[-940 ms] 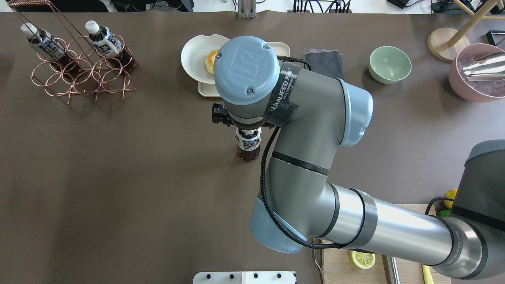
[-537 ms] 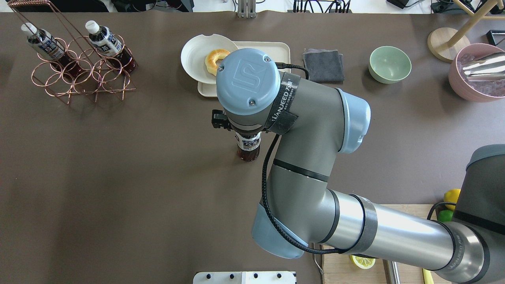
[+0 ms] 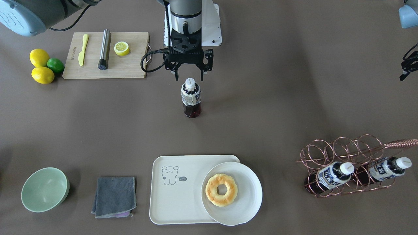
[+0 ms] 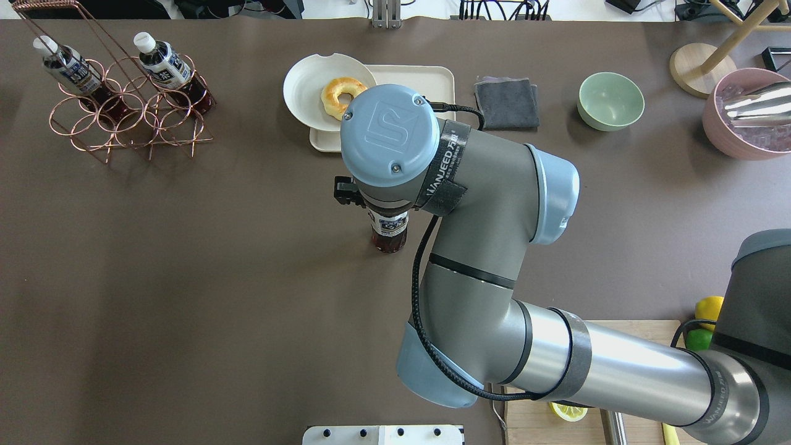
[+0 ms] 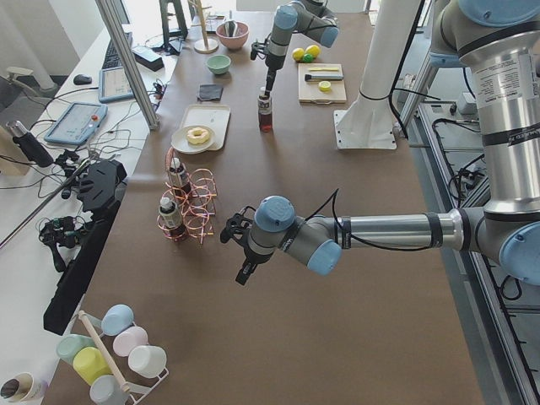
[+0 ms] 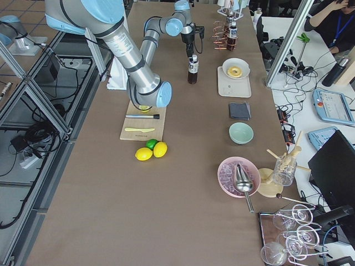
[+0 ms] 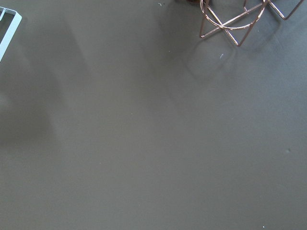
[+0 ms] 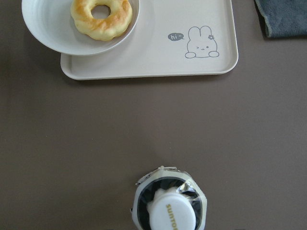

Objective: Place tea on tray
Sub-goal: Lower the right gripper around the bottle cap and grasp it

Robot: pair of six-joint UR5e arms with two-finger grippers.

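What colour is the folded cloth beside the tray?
The cloth is dark grey, seen best in the exterior front-facing view.

The tea [image 3: 191, 98], a small clear bottle of dark liquid with white cap, is standing upright, well apart from the white plate [image 3: 251, 204]. The cream tray [image 3: 176, 195] is lying flat, one end under that plate.

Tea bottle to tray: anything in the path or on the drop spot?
Nothing visible lies between the tea bottle and the tray. The plate with a donut covers one end of the tray; the bear end is bare.
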